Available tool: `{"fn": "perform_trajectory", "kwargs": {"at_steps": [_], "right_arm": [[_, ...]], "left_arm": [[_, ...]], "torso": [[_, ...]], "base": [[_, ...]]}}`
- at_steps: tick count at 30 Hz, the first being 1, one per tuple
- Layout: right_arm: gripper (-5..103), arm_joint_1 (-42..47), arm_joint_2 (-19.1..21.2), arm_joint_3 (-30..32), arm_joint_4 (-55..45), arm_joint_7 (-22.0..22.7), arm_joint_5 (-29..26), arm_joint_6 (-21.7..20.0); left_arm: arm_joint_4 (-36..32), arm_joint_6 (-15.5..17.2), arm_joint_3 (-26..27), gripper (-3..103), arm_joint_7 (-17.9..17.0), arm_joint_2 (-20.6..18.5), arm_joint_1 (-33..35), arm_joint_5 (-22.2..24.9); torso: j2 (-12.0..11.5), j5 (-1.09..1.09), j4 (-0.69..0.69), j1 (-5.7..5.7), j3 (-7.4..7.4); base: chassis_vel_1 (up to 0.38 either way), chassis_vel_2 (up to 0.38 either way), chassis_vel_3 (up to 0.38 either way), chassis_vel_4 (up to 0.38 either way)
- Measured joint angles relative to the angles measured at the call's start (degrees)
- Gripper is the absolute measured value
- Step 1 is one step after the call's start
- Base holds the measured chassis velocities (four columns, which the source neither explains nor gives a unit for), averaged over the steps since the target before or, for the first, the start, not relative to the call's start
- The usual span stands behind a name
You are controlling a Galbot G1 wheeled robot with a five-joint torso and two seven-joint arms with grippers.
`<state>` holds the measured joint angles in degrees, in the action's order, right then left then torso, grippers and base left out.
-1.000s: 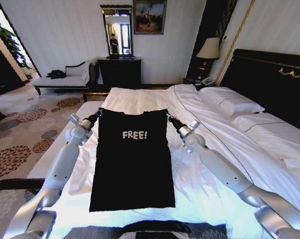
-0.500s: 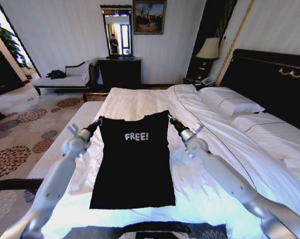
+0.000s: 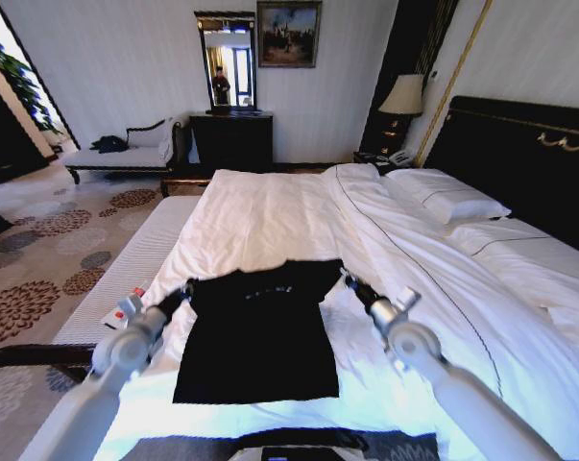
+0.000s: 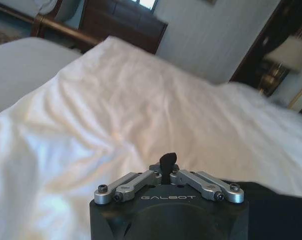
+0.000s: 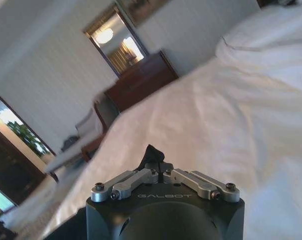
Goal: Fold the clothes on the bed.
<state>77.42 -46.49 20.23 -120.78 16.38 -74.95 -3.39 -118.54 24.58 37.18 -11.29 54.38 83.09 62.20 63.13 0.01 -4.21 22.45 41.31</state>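
The clothes, a black T-shirt (image 3: pixel 255 341), lie on the white bed (image 3: pixel 270 206) close in front of me. Its upper edge is lifted and drawn back over the lower part. My left gripper (image 3: pixel 186 287) is shut on the shirt's upper left corner. At the upper right corner my right gripper (image 3: pixel 348 279) is shut too. In the left wrist view a pinch of black cloth sticks up between the fingertips of the left gripper (image 4: pixel 168 161). The right wrist view shows the same at the right gripper (image 5: pixel 153 155).
White pillows (image 3: pixel 447 200) and a dark headboard (image 3: pixel 519 144) lie to the right. A grey padded bench (image 3: pixel 140 264) runs along the bed's left side, with a small white and red object (image 3: pixel 124 309) on it. A dark dresser (image 3: pixel 231 139) and chaise (image 3: pixel 126 154) stand at the far wall.
Both grippers have pulled the shirt's top edge down and toward me. The upright chest with its white lettering has tipped over toward me.
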Motion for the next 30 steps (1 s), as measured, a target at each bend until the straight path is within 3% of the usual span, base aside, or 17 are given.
{"fn": "perform_trajectory", "kwargs": {"at_steps": [5, 13, 16, 21, 30], "right_arm": [[0, 8.1, -1.6, 2.2, -2.8, 0.6, 3.2, -0.5], [0, 13.6, -3.9, 2.2, -3.0, 1.4, 7.6, -0.3], [0, 14.4, -4.6, 2.2, -3.0, 1.7, 8.2, -0.2], [0, 16.2, -6.8, 1.1, -2.1, 2.5, 10.3, 0.0], [0, 17.1, -8.1, -1.1, -0.1, 4.3, 12.6, -0.2]], "left_arm": [[-2.1, 1.3, 2.5, 2, 0.1, 0.3, 4.7, -3.8], [-2.5, 3.6, 3.5, 2, 0.2, -2.2, 3.8, -4.2], [-2.4, 4.1, 2.7, 2, 0.3, -2.8, 4.0, -4.5], [-1.1, 3.9, -0.5, 2, 1.3, -1.1, 6.3, -9.5], [0.9, 3.9, -1.6, 2, 1.6, -1.5, 6.6, -12.2]], "torso": [[0.0, -0.02, 0.01, 0.0, 0.01], [0.0, -0.01, -0.01, 0.02, 0.02], [0.0, -0.02, -0.01, 0.02, 0.02], [0.0, -0.01, 0.01, 0.03, 0.02], [0.0, -0.01, 0.0, 0.03, 0.02]], "base": [[0.0, 0.0, 0.0, 0.0], [0.0, 0.0, 0.0, 0.0], [0.0, 0.0, 0.0, 0.0], [0.0, 0.0, 0.0, 0.0], [0.0, 0.0, 0.0, 0.0]]}}
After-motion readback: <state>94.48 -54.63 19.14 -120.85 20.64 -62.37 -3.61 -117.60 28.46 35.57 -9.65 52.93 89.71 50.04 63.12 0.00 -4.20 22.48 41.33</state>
